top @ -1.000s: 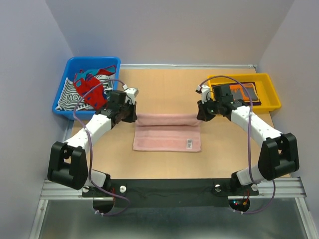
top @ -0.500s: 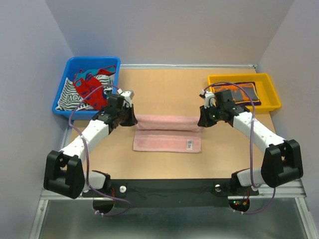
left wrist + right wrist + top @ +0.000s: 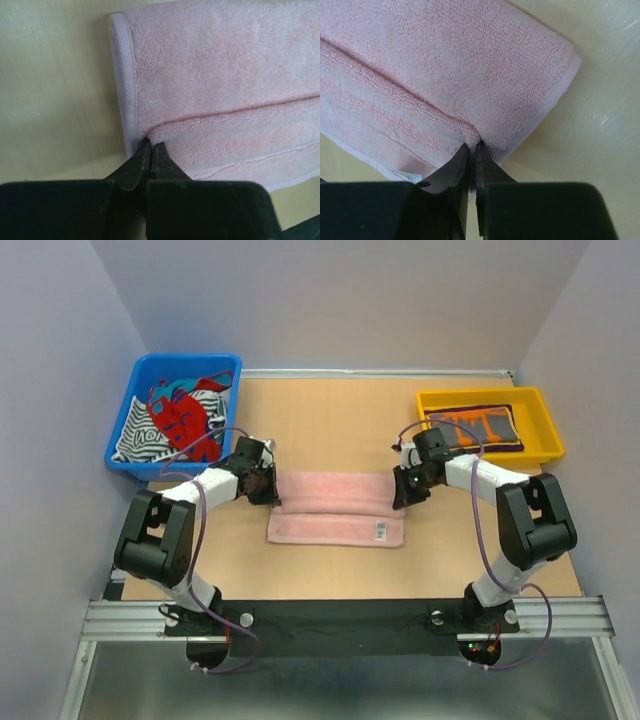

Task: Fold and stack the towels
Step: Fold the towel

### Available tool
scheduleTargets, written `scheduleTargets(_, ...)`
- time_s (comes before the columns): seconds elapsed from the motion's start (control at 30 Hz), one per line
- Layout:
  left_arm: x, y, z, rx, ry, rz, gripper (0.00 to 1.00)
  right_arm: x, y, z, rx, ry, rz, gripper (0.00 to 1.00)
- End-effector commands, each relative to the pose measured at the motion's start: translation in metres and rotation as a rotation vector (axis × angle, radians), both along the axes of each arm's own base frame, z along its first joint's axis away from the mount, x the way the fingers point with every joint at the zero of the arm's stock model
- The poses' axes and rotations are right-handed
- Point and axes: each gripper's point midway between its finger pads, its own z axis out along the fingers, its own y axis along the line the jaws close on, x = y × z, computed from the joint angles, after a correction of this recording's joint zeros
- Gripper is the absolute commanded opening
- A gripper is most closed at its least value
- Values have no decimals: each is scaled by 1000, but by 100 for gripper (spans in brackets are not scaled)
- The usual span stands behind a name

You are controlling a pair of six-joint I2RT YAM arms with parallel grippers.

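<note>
The pink towel (image 3: 336, 507) lies flat on the table (image 3: 330, 410), stretched left to right. Its far part is doubled over onto the rest, and a strip of the lower layer stays uncovered along the near side. A small white label (image 3: 381, 529) sits on that strip near the towel's right end.

The left gripper (image 3: 268, 490) is at the towel's left end, low over the wood. In the left wrist view its fingers (image 3: 135, 167) are pressed tight together, their tips nipping the end of the folded-over edge, where the cloth puckers toward them. The right gripper (image 3: 402, 492) is at the towel's right end in the same way. Its fingers (image 3: 452, 172) are closed to a sliver, and the fold's corner is drawn in between the tips.

Beyond the towel's right end, farther back, a yellow tray (image 3: 545, 435) holds the grey-and-orange towel (image 3: 478, 427), which lies folded and flat. Beyond the towel's left end, also farther back, a blue bin (image 3: 185, 359) holds a heap of red and striped cloths (image 3: 178, 420).
</note>
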Motion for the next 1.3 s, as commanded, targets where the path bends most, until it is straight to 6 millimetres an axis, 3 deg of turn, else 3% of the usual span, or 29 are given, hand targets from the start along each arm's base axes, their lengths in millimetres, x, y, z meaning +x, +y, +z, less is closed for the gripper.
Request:
scheduleTargets(0.0, 17, 7, -3, 47, -25, 25, 0, 37, -19, 1, -112, -92, -56, 1)
scheduleTargets(0.17, 39, 0, -1, 37, -32, 8, 0, 76, -28, -3, -173, -139, -82, 1)
scheduleTargets(0.23, 47, -4, 7, 24, -53, -1, 0, 94, -29, 5, -188, -177, -90, 0)
scheduleTargets(0.4, 61, -4, 38, 32, -123, -14, 0, 110, -22, 36, -148, -253, -86, 1)
scheduleTargets(0.63, 70, 10, 88, 92, -238, 7, 0, 105, -28, 70, -148, -342, -97, 0)
scheduleTargets(0.83, 65, 13, 113, 84, -287, 20, 0, 104, -35, 100, -164, -427, -113, 0)
scheduleTargets(0.93, 59, 14, 120, 74, -300, 21, 0, 98, -35, 103, -152, -430, -111, 0)
scheduleTargets(1.27, 29, 9, 91, 14, -239, 14, 0, 66, -33, 74, -117, -332, -124, 0)
